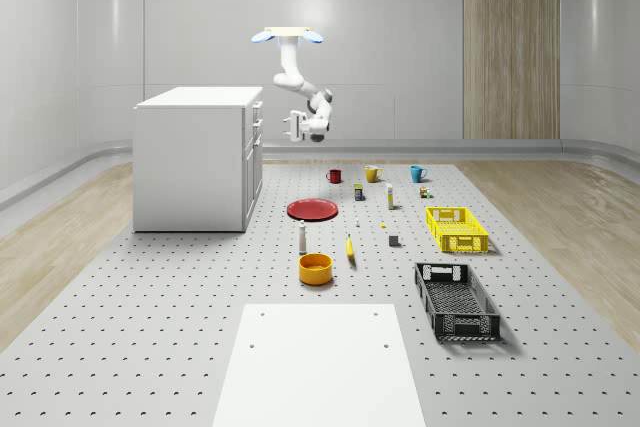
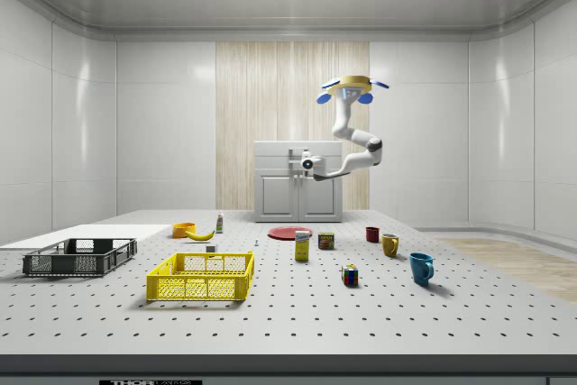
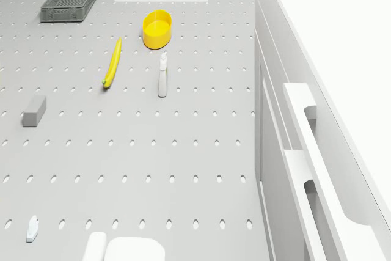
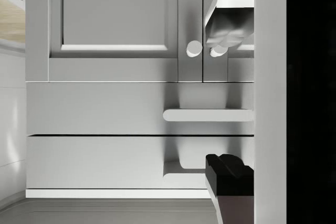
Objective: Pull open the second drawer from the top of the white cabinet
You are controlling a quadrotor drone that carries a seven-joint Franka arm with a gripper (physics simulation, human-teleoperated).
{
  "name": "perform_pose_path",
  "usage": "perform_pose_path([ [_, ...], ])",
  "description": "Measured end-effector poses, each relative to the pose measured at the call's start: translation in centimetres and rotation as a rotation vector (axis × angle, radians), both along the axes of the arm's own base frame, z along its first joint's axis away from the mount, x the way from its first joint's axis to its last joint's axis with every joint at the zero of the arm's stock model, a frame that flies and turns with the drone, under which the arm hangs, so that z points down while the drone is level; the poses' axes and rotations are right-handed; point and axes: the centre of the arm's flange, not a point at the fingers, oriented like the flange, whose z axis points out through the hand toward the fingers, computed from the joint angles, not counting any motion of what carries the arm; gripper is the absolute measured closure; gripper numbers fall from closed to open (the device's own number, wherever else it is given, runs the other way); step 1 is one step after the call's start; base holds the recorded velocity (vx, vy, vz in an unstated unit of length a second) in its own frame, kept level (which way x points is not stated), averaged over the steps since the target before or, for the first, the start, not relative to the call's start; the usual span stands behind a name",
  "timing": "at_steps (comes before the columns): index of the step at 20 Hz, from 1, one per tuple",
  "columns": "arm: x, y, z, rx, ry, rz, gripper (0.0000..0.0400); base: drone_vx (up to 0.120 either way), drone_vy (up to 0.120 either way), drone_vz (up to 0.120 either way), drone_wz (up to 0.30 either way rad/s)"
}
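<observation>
Hovering beside the white cabinet (image 1: pixel 192 157), the drone (image 1: pixel 287 36) is aiming its gripper (image 1: pixel 293 125) at the smooth drawers (image 4: pixel 139 107); fingers apart, near the bar handle (image 4: pixel 207 115); a red plate (image 1: pixel 312 209) is lying below.

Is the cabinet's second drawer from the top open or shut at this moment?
Shut. In the whole-scene view the second drawer sits flush with the white cabinet front, and the gripper is beside it.

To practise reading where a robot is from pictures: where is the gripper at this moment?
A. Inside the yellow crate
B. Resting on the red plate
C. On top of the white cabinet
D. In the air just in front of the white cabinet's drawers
D: the gripper hangs below the hovering drone, level with the white cabinet drawers, above the floor.
</observation>
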Motion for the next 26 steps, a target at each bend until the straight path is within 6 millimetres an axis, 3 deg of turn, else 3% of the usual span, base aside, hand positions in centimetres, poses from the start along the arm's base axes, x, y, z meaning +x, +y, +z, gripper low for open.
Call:
perform_pose_path([
  [3,0.0,0.0,0.0,0.000,0.000,0.000,0.0100,0.000,-0.120,0.000,0.000],
  [7,0.0,0.2,0.0,0.000,0.000,0.000,0.0100,0.000,-0.010,0.000,0.000],
  [18,0.0,4.4,0.0,0.000,0.000,0.000,0.0100,0.000,0.000,0.000,0.000],
  [26,0.0,6.3,0.0,0.000,0.000,0.000,0.0100,0.000,0.000,0.000,0.000],
])
